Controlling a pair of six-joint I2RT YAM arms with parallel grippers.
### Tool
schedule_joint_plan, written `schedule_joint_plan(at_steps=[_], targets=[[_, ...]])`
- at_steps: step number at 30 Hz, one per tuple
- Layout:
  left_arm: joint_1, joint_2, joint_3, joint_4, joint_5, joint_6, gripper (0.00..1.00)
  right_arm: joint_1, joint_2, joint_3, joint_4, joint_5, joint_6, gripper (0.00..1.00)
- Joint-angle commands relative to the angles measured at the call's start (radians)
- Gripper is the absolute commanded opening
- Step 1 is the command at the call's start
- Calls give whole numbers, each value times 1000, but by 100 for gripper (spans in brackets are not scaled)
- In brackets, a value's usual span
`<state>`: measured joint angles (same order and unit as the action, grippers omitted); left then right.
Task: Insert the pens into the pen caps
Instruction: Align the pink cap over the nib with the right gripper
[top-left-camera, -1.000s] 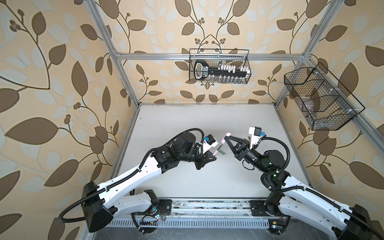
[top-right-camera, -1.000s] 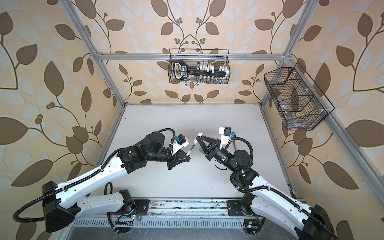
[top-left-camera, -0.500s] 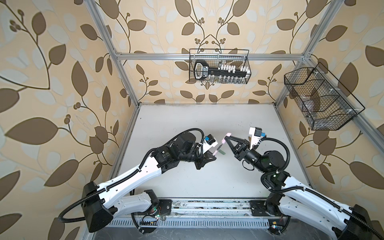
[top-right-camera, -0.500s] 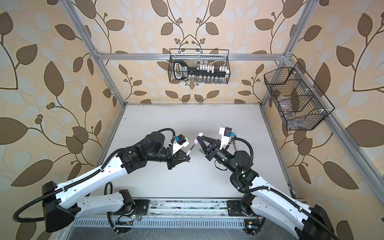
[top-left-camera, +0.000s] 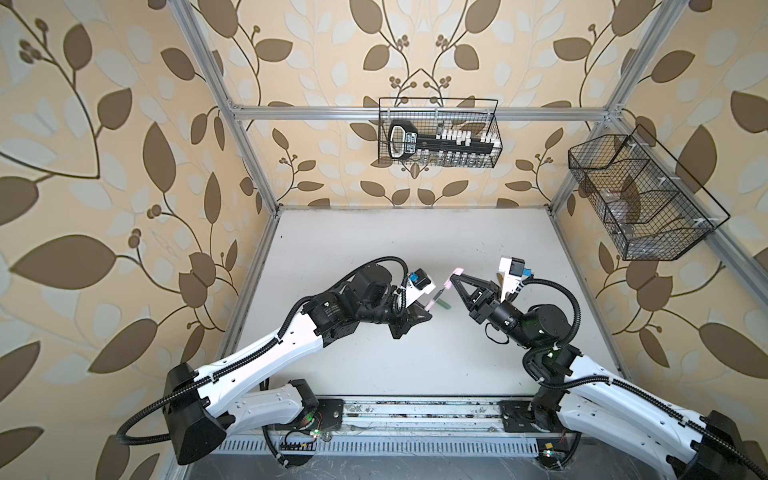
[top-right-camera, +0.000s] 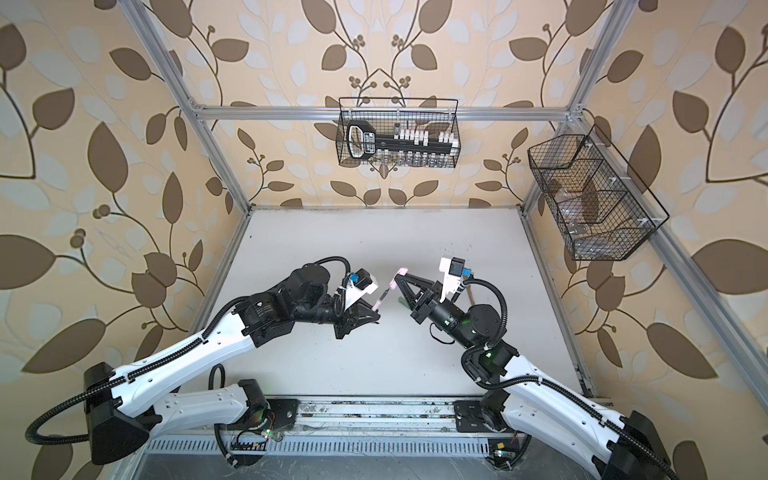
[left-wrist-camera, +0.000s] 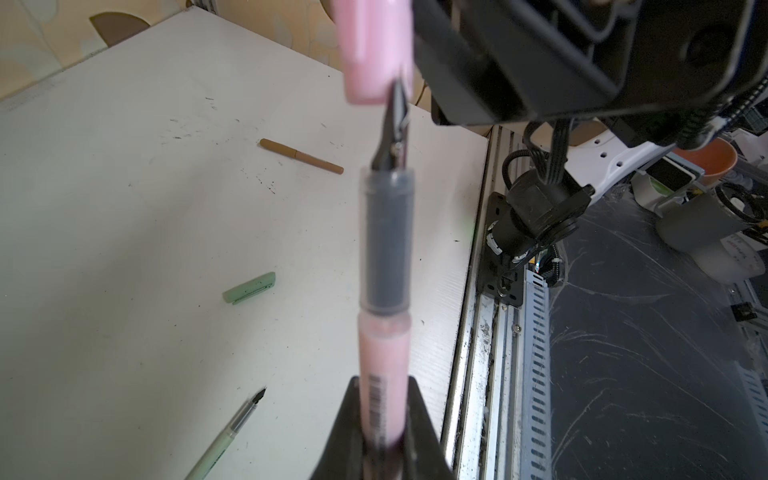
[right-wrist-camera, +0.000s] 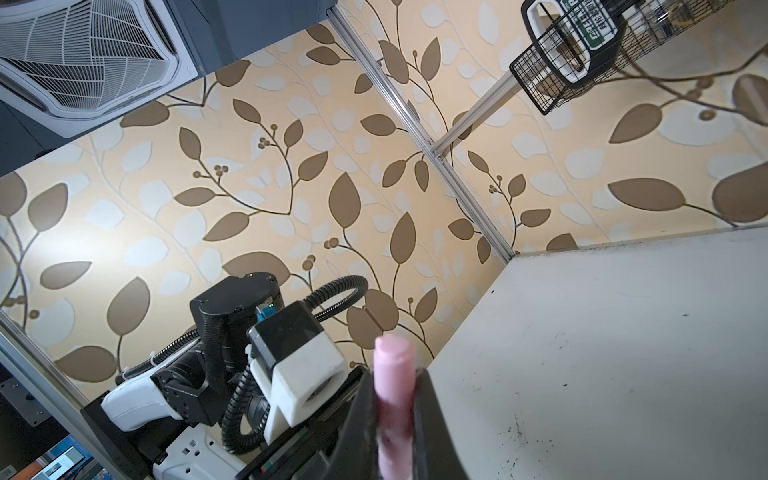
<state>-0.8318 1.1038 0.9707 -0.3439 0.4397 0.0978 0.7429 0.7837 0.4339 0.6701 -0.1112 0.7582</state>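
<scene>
My left gripper is shut on the barrel of a pink pen, which points its dark nib up at a pink pen cap. The nib meets the rim of the cap's open end, off to one side. My right gripper is shut on that pink cap. In both top views the two grippers meet above the middle of the table. A green cap, an uncapped green pen and a tan-brown pen with its cap on lie on the table.
The white table is walled on three sides. A wire basket hangs on the back wall and another basket on the right wall. A metal rail runs along the front edge.
</scene>
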Motion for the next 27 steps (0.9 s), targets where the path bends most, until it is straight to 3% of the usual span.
schedule_joint_plan(at_steps=[1,6,17,27], targets=[[-1,-21,24,46,6,3,0,7,4,-2,-31,1,-14,0],[-2,-3,35,46,31,3,0,9,39,-5,61,-19,9,0],[-1,-3,33,38,31,19,0,-85,-58,82,-50,-90,-57,0],[-2,1,42,30,35,22,0,-52,13,70,20,-104,-30,0]])
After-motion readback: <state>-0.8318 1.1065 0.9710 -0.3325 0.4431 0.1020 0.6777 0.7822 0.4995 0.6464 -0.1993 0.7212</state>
